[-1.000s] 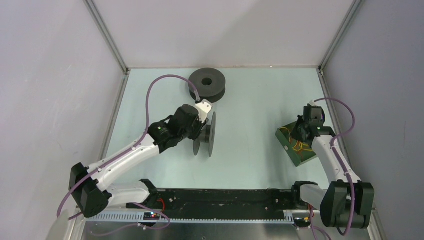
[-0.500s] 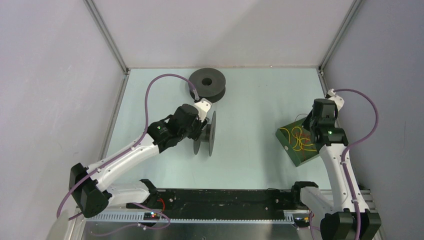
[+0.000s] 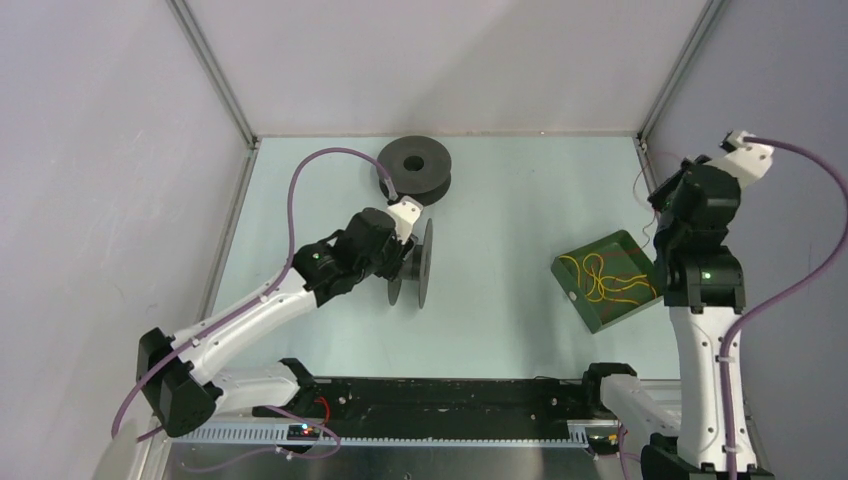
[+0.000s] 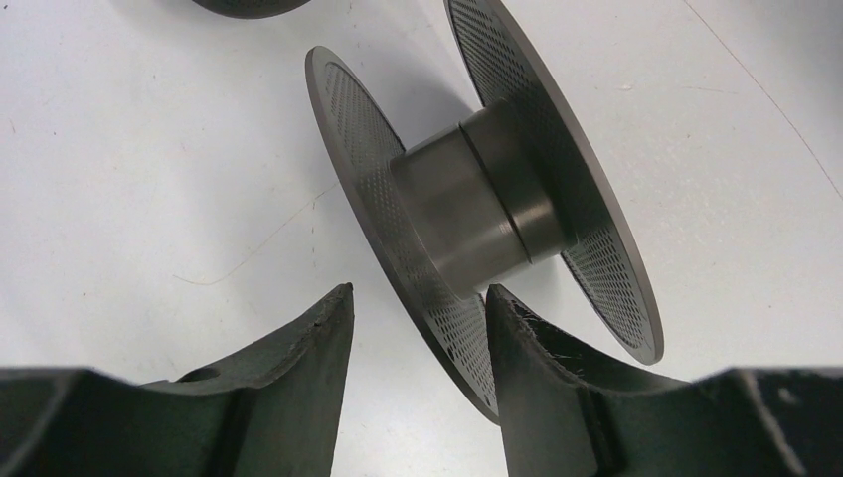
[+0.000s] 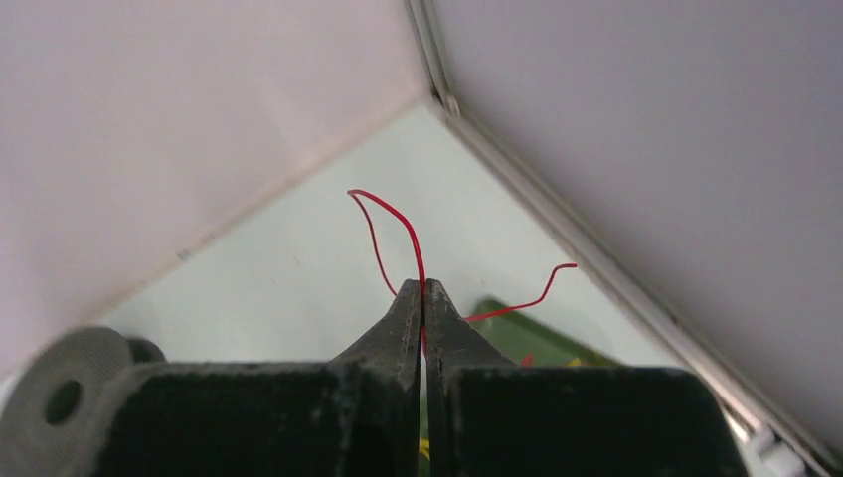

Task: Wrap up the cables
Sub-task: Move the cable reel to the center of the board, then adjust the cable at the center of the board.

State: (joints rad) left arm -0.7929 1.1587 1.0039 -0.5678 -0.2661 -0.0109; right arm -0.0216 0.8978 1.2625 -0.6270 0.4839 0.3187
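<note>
A dark grey spool [image 3: 422,268] stands on edge at the table's middle left. My left gripper [image 4: 418,289] is open astride its near perforated flange [image 4: 378,189]. The right finger [image 4: 537,368] sits between the flanges under the hub [image 4: 472,209], and the left finger [image 4: 298,358] stands apart from the flange. My right gripper [image 5: 423,284] is lifted high at the back right [image 3: 657,195], shut on the thin red cable [image 5: 400,215], which loops above the tips. The yellow cable [image 3: 600,278] lies looped in the green tray [image 3: 575,300].
A second dark grey spool [image 3: 415,168] lies flat at the back, behind the left gripper; it also shows as the spool [image 5: 70,388] at lower left in the right wrist view. The enclosure's walls and corner post [image 3: 655,105] are close behind the right arm.
My right arm has risen from the green tray and swung back toward the right corner, drawing the red cable up with it. The left jaws widened slightly around the spool flange.
</note>
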